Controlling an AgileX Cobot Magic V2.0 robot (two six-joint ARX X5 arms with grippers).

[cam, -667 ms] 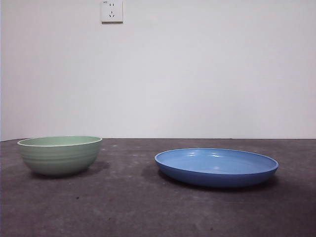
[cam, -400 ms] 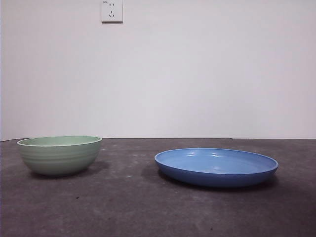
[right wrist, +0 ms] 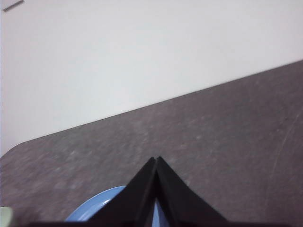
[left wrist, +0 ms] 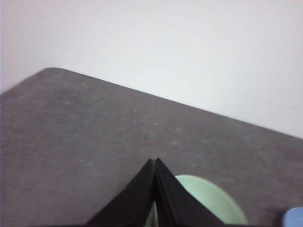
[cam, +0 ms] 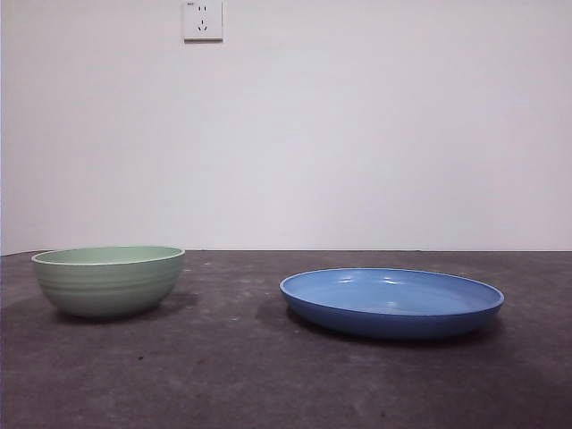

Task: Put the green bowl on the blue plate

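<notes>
The green bowl [cam: 108, 281] sits upright on the dark gray counter [cam: 232, 357], on the left side in the front view. Its light rim is round and whole, and its outer wall has soft lines running around it. There is bare counter all around the bowl, so there is free room on every side of it.

The left claw [left wrist: 155, 163] is up above the counter with its two black jaws pressed together into a point, holding nothing. In the left wrist view, the bowl [left wrist: 208, 201] lies just past the claw's tip and a bit to one side, partly hidden by the jaws. The claw is not touching it.

To the right of the bowl, well apart from it, rests the blue plate [cam: 391, 302]. It is wide and flat with a low rim, and a strip of bare counter lies between the two dishes.

The right claw [right wrist: 156, 161] is also pressed together and empty. In the right wrist view, the plate [right wrist: 97, 208] peeks out just beside and under the jaws, not touching them.

A white wall socket [cam: 203, 20] is high on the wall behind.
</notes>
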